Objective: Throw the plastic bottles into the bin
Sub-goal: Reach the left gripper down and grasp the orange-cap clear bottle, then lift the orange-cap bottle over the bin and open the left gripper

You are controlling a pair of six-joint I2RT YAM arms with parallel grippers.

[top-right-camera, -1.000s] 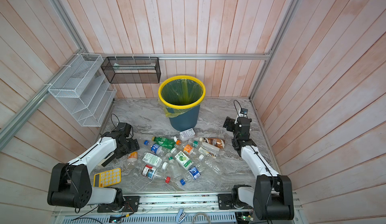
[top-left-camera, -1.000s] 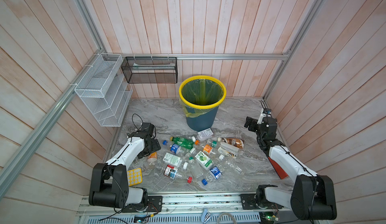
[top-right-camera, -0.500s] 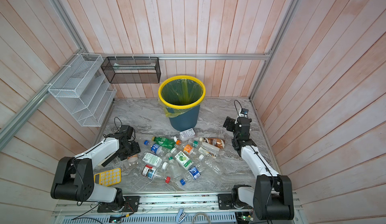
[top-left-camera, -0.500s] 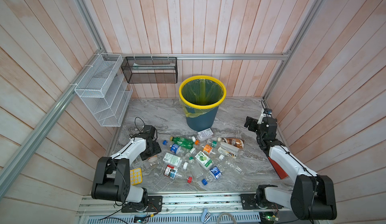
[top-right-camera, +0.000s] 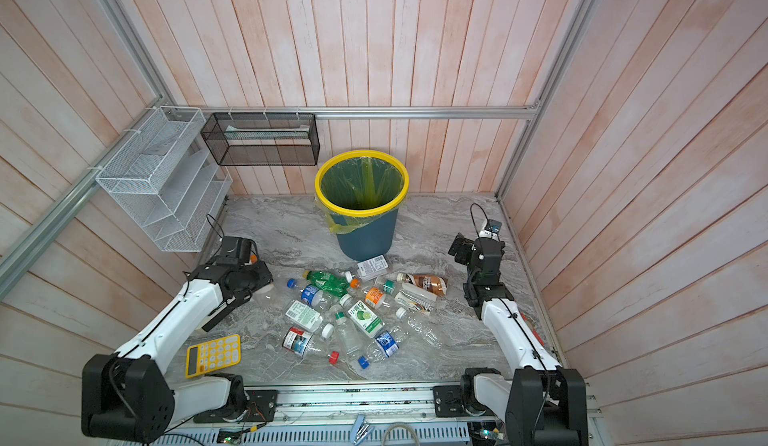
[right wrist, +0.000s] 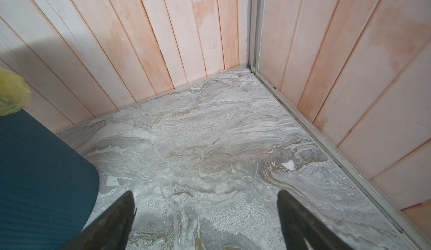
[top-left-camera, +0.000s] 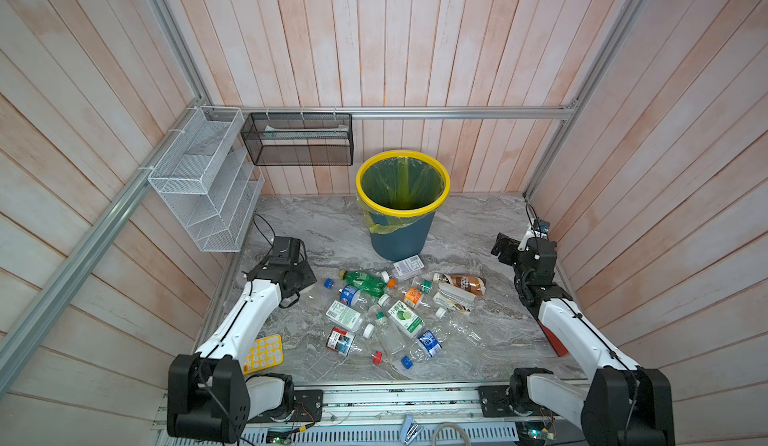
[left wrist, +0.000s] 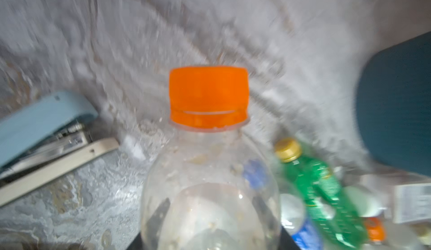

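My left gripper (left wrist: pixel 212 216) is shut on a clear plastic bottle (left wrist: pixel 210 167) with an orange cap (left wrist: pixel 208 97); its dark fingers show through the bottle's body. In both top views that gripper (top-left-camera: pixel 297 277) (top-right-camera: pixel 249 277) sits left of the pile. Several plastic bottles lie on the marble floor, among them a green one (top-left-camera: pixel 365 282) and a brown one (top-left-camera: pixel 465 283). The bin (top-left-camera: pixel 402 204) (top-right-camera: pixel 361 202), dark teal with a yellow rim and liner, stands behind the pile. My right gripper (right wrist: pixel 206 204) (top-left-camera: pixel 503 248) hangs open and empty near the right wall, beside the bin's wall (right wrist: pixel 35 167).
A yellow calculator-like tray (top-left-camera: pixel 266 352) lies by the left arm. A white wire rack (top-left-camera: pixel 203 182) and a black mesh basket (top-left-camera: pixel 297 138) hang on the walls. A light blue stapler (left wrist: pixel 42 120) lies near the held bottle. A red object (top-left-camera: pixel 557 342) rests under the right arm.
The left jaws have closed on the orange-capped bottle that lay at the pile's left edge, and it is now up in the gripper. The right arm has moved slightly.
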